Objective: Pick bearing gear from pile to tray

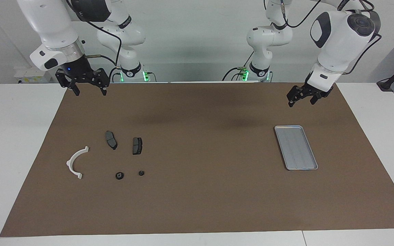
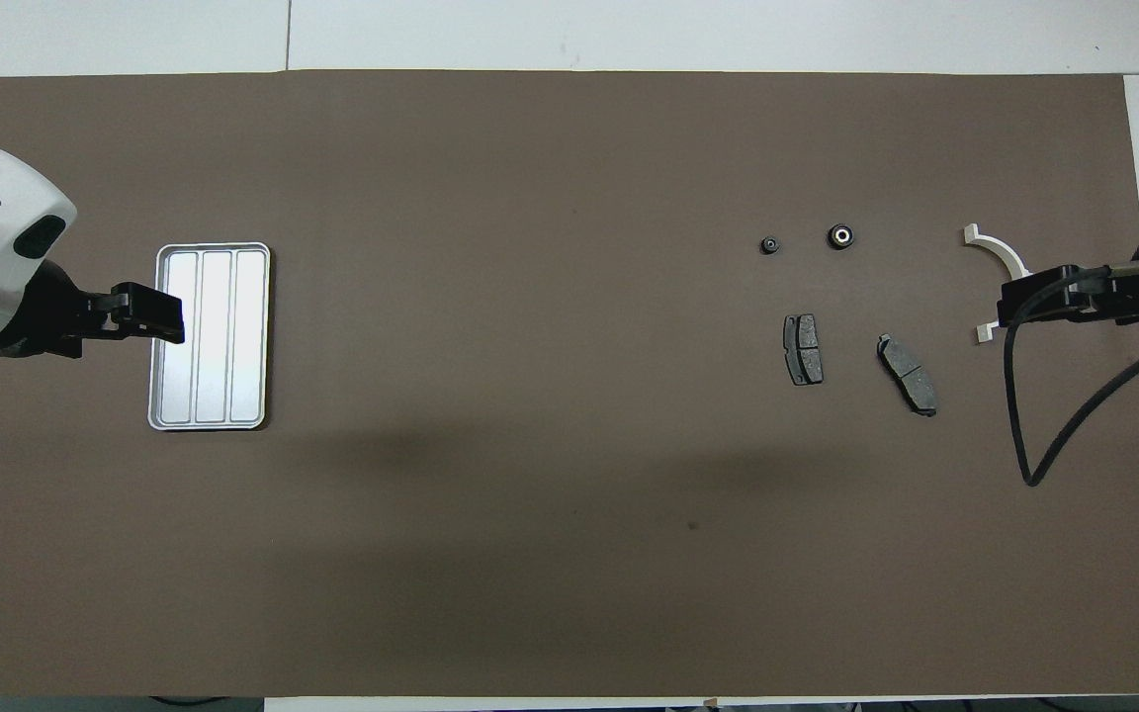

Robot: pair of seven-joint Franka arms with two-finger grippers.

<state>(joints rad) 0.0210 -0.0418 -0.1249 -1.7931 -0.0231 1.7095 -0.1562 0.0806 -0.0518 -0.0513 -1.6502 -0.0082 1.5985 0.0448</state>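
A matte brown mat [image 1: 197, 164] covers most of the white table [image 1: 12, 136], its surface flat and unmarked apart from soft shadows.

Toward the right arm's end lies the pile, a loose scatter of small parts, none touching another. The white curved arc bracket [image 1: 77, 163] is a thin plastic-looking half-ring with small squared tabs at both ends, lying flat. Beside it, toward the middle of the table, sit two dark grey brake-pad plates [image 1: 111, 139], each a flat, slightly curved slab with a groove across its dull, grainy face; the second plate [image 1: 137, 146] is just beside the first. Farther from the robots than the plates are two tiny black round pieces: the larger bearing gear [image 1: 119, 175], ring-shaped with a pale centre, and a smaller round piece [image 1: 141, 173] near it.

Toward the left arm's end lies the tray [image 1: 296, 147], a flat rectangular silver-grey metal pan with rounded corners, a raised rim and long ribs on its shiny floor. Nothing lies in it.

The right gripper [image 1: 88, 89] hangs in the air over the right arm's end of the mat, its black fingers spread wide and holding nothing. The left gripper [image 1: 303, 99] hangs over the mat between the tray and the robots, pointing straight down, jaws likewise apart and empty. Both arms wait, well clear of the parts.
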